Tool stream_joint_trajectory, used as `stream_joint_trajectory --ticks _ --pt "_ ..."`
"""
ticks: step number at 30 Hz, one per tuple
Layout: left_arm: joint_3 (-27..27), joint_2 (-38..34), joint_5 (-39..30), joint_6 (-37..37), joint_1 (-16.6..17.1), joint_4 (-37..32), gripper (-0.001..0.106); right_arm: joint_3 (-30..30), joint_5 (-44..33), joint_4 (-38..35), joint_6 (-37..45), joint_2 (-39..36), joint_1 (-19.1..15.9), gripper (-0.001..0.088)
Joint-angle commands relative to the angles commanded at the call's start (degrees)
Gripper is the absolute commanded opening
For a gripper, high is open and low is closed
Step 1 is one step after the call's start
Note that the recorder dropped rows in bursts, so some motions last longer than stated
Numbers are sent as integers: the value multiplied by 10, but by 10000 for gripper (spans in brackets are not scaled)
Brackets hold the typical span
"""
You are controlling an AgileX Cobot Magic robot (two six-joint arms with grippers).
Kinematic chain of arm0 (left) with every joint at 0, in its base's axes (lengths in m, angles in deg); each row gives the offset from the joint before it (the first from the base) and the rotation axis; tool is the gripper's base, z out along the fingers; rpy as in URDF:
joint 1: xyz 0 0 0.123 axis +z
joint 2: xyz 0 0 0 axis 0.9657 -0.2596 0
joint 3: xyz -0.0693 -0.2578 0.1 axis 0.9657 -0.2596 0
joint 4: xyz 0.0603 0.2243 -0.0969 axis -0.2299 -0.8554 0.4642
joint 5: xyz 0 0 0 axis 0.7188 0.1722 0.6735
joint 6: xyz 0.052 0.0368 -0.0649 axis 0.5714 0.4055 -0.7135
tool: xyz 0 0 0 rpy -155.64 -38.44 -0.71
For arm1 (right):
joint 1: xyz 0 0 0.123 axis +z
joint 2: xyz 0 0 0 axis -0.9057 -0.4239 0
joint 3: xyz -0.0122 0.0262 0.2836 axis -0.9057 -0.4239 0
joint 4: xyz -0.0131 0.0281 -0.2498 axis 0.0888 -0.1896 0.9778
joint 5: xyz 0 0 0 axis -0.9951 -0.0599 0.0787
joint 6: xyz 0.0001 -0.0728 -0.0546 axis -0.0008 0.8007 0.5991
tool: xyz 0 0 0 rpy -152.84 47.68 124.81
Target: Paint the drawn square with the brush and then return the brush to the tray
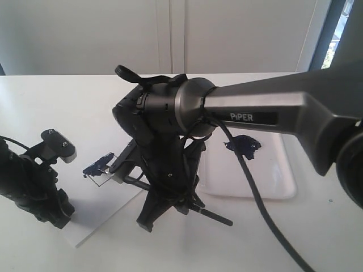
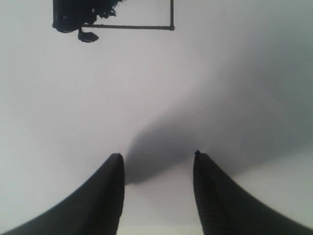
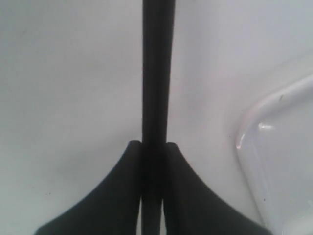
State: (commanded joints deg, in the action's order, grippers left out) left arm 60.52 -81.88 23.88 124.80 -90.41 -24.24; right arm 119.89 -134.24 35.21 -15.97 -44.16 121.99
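The brush (image 3: 157, 73) looks light, stiff and slim, best gripped on the handle; the right tool (image 3: 154, 144) is clamped there, above the table beside the tray. Left tool (image 2: 157, 154) hangs wide, empty.

I read the tray (image 1: 278, 190) as glossy white plastic, with highlights along its raised rim. The paint blob (image 1: 244, 145) on the tray looks wet and shiny, dark navy. The brush (image 3: 157, 73) just beside the tray has a smooth black handle with a slight sheen. The paper sheet (image 1: 105, 221), farther from the tray, is flat matt white. The drawn square (image 1: 101, 170) on it carries streaky, duller paint. The right gripper (image 3: 153, 143) looks like matt black plastic. The left gripper (image 2: 157, 154) looks the same, and I see faint ribbing on one finger. The arm link (image 1: 283, 102) over the tray is satin grey, metal-looking. The table (image 1: 34, 96) is smooth matt white.
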Motion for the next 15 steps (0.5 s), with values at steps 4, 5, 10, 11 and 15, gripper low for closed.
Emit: stream_joint_trajectory --ticks 4,5,10,11,15 --pt "0 0 0 -2 0 0 497 0 0 5 -10 0 -14 0" --pt "0 0 0 -2 0 0 497 0 0 5 -10 0 -16 0" --pt "0 0 0 -3 0 0 497 0 0 -13 -10 2 -17 0" --pt "0 0 1 -2 0 1 497 0 0 -30 1 8 -17 0" --pt "0 0 5 -10 0 1 497 0 0 -80 19 28 -8 0"
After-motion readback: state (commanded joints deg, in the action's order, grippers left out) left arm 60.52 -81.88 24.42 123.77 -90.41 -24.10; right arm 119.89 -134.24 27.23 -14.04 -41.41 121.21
